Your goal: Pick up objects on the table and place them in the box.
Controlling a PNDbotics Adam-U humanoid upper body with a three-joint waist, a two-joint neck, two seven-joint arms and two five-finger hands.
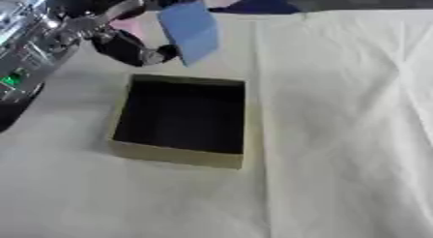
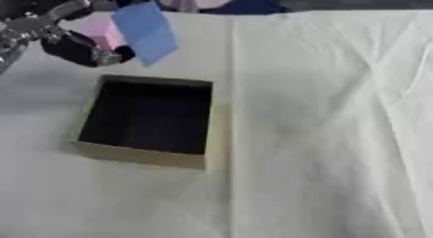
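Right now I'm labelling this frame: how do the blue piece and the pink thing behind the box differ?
The blue piece is a block, held tilted in the air by the left hand; the pink thing sits low by the hand. The blue piece is larger and partly overlaps the pink thing. Both lie beyond the box, not in it.

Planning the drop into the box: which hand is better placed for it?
Left. The left hand already holds the blue block raised just beyond the box. The right hand shows in neither view.
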